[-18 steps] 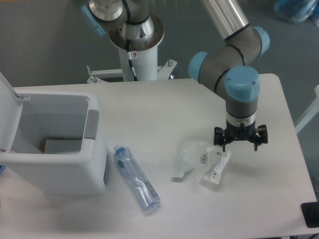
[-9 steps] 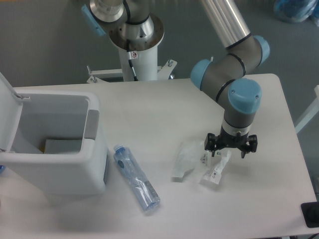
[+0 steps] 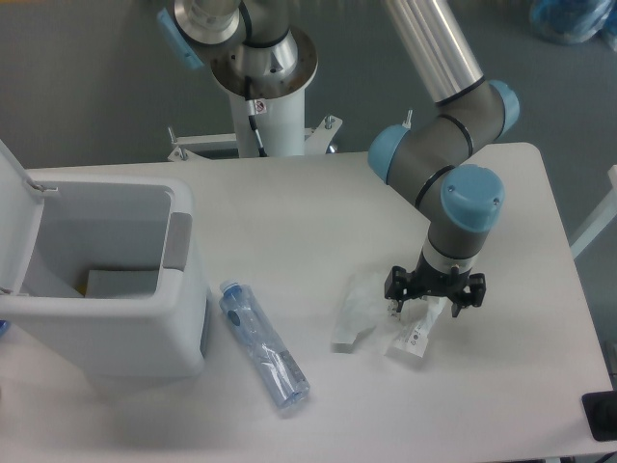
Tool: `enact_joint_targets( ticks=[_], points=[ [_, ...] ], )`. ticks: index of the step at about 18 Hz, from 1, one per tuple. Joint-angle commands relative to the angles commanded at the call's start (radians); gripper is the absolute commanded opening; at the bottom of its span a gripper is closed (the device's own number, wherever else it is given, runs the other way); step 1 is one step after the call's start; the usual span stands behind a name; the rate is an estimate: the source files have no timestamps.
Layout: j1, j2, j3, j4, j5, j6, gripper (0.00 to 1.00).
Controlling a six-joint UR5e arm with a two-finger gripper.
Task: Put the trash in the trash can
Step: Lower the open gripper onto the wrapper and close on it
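The black two-finger gripper (image 3: 434,301) stands with its fingers spread wide and holding nothing, low over the crumpled clear plastic wrappers (image 3: 371,307) with small labels, which lie on the white desk (image 3: 308,212) toward its right edge; whether a fingertip touches the plastic cannot be told. The arm's grey wrist with its blue cap (image 3: 472,193) rises directly above the gripper. To the left of the wrappers, near the desk's front edge, a flattened clear plastic bottle with bluish tint and blue cap (image 3: 262,344) lies diagonally, just beside the boxy white plastic trash can (image 3: 116,328) at the desk's left edge, whose hinged lid (image 3: 14,217) stands open. By this evidence the task is at its opening step: no wrapper or bottle has been lifted, and every grasp, carry and release into the can remains.
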Motion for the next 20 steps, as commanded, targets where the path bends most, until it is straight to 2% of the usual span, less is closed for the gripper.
enact_joint_targets(
  ticks=[3, 8, 20],
  points=[
    [0.000, -0.025, 0.012, 0.009, -0.016, 0.003, 1.00],
    [0.012, -0.026, 0.014, 0.000, -0.078, 0.038, 1.00],
    [0.009, -0.034, 0.006, 0.003, -0.077, 0.038, 1.00]
  ],
)
